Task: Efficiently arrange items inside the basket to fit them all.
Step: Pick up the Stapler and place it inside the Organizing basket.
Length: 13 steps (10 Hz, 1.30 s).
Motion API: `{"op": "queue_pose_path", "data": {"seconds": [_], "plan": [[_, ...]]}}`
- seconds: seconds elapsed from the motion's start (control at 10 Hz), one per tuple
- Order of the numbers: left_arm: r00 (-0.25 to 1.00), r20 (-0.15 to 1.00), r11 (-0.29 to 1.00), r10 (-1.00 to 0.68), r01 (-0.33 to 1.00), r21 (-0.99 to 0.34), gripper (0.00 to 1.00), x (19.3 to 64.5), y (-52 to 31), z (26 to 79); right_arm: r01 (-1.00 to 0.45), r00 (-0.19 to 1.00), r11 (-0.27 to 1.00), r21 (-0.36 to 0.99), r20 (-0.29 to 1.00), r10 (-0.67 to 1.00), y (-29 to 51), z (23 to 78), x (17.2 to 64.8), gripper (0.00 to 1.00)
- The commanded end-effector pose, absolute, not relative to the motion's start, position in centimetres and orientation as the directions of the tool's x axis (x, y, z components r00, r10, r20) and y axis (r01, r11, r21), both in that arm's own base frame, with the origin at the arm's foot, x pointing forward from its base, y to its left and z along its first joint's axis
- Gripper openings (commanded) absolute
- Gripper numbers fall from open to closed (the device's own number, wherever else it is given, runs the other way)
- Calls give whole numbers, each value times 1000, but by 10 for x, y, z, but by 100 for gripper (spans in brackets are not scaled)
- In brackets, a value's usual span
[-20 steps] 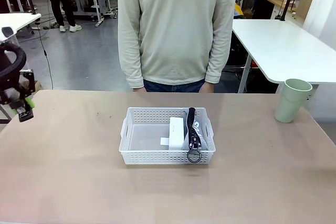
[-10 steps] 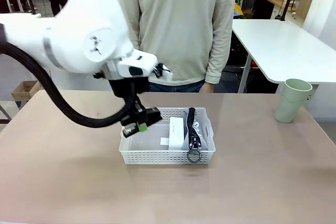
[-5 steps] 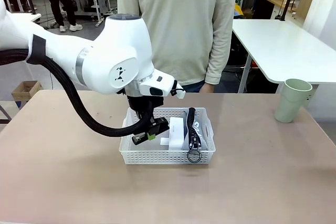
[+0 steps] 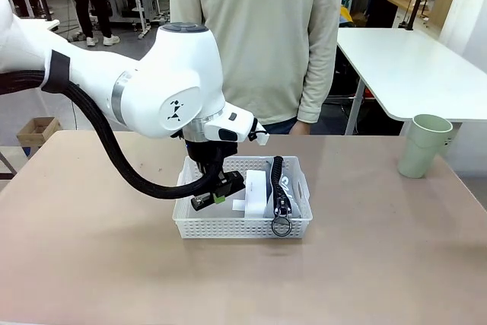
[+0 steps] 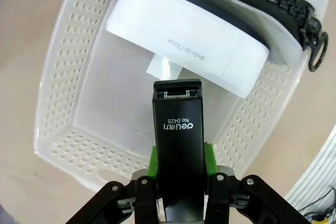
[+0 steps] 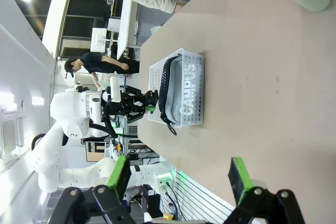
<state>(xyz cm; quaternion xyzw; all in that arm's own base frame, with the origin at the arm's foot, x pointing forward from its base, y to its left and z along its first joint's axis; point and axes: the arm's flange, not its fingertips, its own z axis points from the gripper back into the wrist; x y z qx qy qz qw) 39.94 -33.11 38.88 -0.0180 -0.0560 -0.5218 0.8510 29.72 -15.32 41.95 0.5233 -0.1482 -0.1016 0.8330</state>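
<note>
My left gripper (image 4: 216, 192) is shut on the small black stapler (image 4: 205, 201) and holds it low over the open left half of the white basket (image 4: 196, 222). In the left wrist view the stapler (image 5: 177, 124) sits between the green pads (image 5: 153, 160) and points into the basket (image 5: 58, 77). The white box (image 4: 256, 191) stands on edge in the basket's middle, with the grey zip pouch (image 4: 282, 185) against its right side. The pale green cup (image 4: 423, 145) stands at the table's far right. My right gripper (image 6: 179, 178) hangs open above the table, well away from the basket (image 6: 195, 109).
A person in a pale sweater (image 4: 259, 36) stands at the far edge, arms down. The left arm's white body (image 4: 163, 89) hangs over the basket's back left corner. Bare tabletop (image 4: 365, 264) lies all around. A white table (image 4: 411, 66) stands behind on the right.
The left arm swung in from the far left with the stapler, reached over the basket and lowered into its left half. In the last half second it barely moved.
</note>
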Motion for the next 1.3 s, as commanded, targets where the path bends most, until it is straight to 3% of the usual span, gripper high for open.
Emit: {"op": "queue_pose_path", "data": {"seconds": [0.0, 0.5, 1.2], "plan": [[444, 105, 450, -890, 892, 41, 37, 417, -328, 377, -6, 933, 422, 907, 157, -323, -153, 421, 298, 100], [404, 43, 405, -914, 914, 7, 37, 431, -343, 343, -6, 933, 422, 907, 157, -323, -153, 421, 298, 100], [448, -39, 447, -893, 894, 33, 37, 439, -357, 322, -6, 933, 422, 907, 157, -323, -153, 421, 298, 100]]}}
